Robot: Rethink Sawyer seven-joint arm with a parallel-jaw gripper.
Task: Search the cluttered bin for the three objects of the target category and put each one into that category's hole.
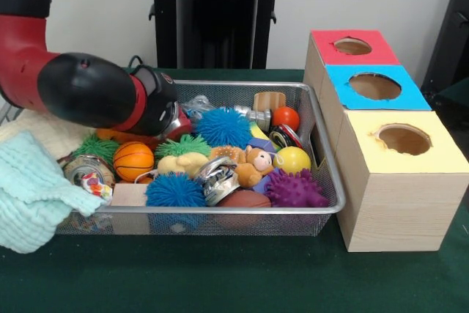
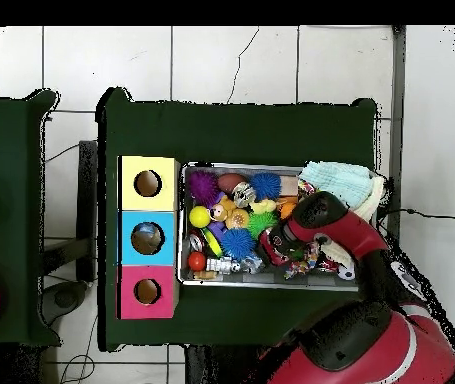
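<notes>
The wire mesh bin (image 1: 220, 210) sits mid-table, full of toys. It holds blue spiky balls (image 1: 223, 126), a purple spiky ball (image 1: 293, 188), a green spiky ball (image 1: 183, 144), an orange basketball (image 1: 133, 159), a yellow ball (image 1: 293, 159), a red ball (image 1: 286, 116), a teddy bear (image 1: 253, 163) and a crushed can (image 1: 218, 177). My gripper (image 1: 179, 119) reaches down into the bin's back left part. The wrist hides its tips. In the overhead view the gripper (image 2: 289, 243) is over the bin (image 2: 271, 286), right of its middle.
Three wooden boxes with holes stand beside the bin: red top (image 1: 352, 47), blue top (image 1: 375, 86), yellow top (image 1: 404, 141). A pale green cloth (image 1: 29, 188) and a cream cloth (image 1: 44, 133) drape over the bin's left end.
</notes>
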